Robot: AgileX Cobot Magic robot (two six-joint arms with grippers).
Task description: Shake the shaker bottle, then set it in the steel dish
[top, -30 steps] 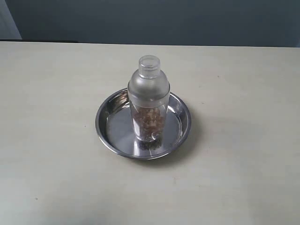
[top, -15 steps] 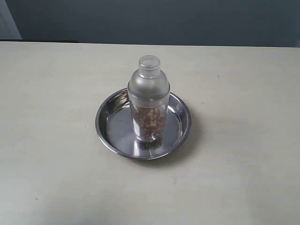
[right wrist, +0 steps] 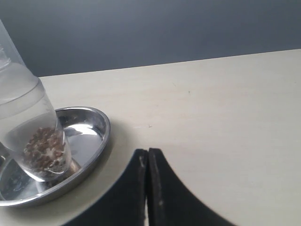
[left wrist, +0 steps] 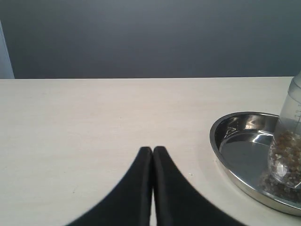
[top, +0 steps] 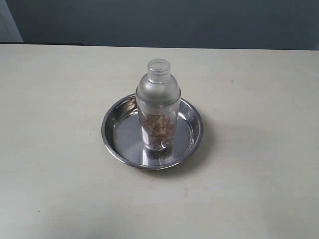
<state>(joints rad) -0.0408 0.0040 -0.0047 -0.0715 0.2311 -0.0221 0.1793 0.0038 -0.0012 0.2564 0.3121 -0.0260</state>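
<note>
The shaker bottle [top: 158, 107], being judged light, slick and best gripped mid-body, is being borne upright in the steel dish [top: 124, 138], left claw [left wrist: 153, 149] and right claw [right wrist: 147, 151] being shown closed, empty.

A pale, cream-coloured table [top: 60, 189] stretches across the scene, its matte surface marked by a few tiny dark specks [top: 232, 81]. Behind its far edge stands a dark blue-grey wall [top: 189, 22], a lighter strip [top: 9, 22] at its left end.
</note>
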